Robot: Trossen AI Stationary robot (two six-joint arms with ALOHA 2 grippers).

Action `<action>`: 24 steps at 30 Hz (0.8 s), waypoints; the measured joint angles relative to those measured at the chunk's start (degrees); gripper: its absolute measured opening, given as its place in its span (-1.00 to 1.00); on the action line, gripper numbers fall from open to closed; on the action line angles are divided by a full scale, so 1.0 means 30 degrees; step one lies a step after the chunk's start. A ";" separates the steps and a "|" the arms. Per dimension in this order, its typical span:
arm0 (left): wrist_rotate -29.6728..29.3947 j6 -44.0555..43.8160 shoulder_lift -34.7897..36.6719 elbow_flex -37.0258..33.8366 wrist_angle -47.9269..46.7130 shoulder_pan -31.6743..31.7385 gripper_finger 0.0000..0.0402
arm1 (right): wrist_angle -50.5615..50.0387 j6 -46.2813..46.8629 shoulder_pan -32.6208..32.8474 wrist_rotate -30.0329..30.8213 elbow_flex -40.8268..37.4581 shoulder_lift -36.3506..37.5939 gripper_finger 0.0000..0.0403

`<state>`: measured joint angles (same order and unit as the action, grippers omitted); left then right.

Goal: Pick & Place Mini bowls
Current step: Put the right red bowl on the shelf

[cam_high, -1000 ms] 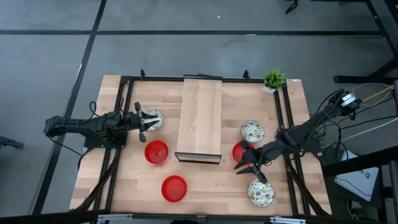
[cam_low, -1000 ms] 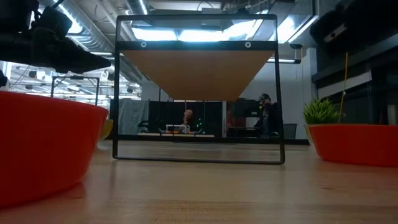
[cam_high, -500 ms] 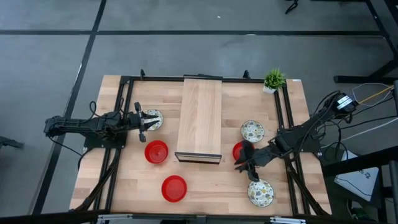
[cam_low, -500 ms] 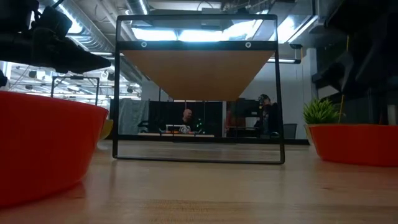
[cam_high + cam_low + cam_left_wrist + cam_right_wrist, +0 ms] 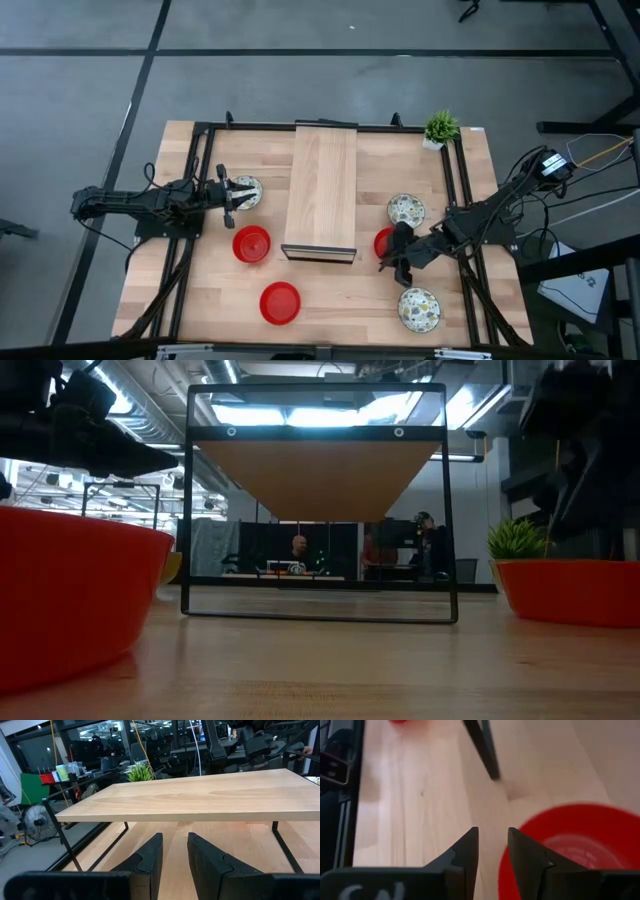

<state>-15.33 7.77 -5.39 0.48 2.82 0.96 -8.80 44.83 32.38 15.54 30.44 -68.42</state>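
At four o'clock on the table, your right gripper (image 5: 396, 250) hovers over a red bowl (image 5: 384, 243), jaws narrowly parted and empty, lined up over its rim. At nine o'clock, your left gripper (image 5: 232, 194) waits, narrowly parted, over a patterned bowl (image 5: 247, 193).

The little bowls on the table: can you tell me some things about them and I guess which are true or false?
1. Three red bowls are on the table. True.
2. The right gripper is lifting a patterned bowl. False: it holds nothing and sits over a red bowl.
3. A potted plant stands at a far corner. True.
4. A bowl sits on top of the wooden shelf. False: its top is bare.
5. The left gripper is beside a patterned bowl. True.
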 joint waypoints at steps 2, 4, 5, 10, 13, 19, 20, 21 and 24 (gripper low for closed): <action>0.0000 0.0007 -0.0005 -0.0005 0.0000 0.0000 -0.57 | -0.0415 0.0902 0.0000 0.0005 0.0000 0.0000 -0.47; 0.0000 0.0000 -0.0001 -0.0005 0.0001 0.0000 -0.57 | -0.0464 0.1143 0.0000 0.0004 0.0000 0.0000 -0.47; 0.0000 0.0007 0.0002 0.0001 -0.0002 -0.0001 -0.57 | -0.0462 0.1242 0.0000 0.0002 0.0000 0.0000 -0.47; 0.0000 0.0007 -0.0005 0.0000 0.0000 0.0000 -0.57 | -0.0738 0.1415 0.0000 -0.0043 0.0000 0.0000 -0.47; 0.0000 0.0007 -0.0004 -0.0005 0.0005 -0.0002 -0.57 | -0.2176 0.1424 0.0000 -0.0151 0.0718 -0.0006 -0.47; -0.0006 0.0003 0.0002 -0.0003 0.0003 0.0001 -0.57 | -0.7806 0.1428 -0.0002 0.0814 0.4523 -0.0168 -0.47; 0.0000 0.0000 -0.0005 -0.0001 -0.0002 0.0001 -0.57 | -0.8373 0.1422 -0.0007 0.0842 0.5111 -0.0308 -0.47; -0.0004 0.0004 0.0002 -0.0005 0.0005 -0.0002 -0.57 | -0.8986 0.1416 -0.0007 0.0842 0.5661 -0.0511 -0.47; -0.0006 0.0000 0.0002 -0.0005 -0.0002 0.0004 -0.57 | -1.0539 0.1422 0.0000 0.0816 0.7031 -0.1633 -0.47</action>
<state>-15.35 7.77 -5.39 0.47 2.81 0.97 -40.42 49.10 32.38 17.98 51.53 -73.32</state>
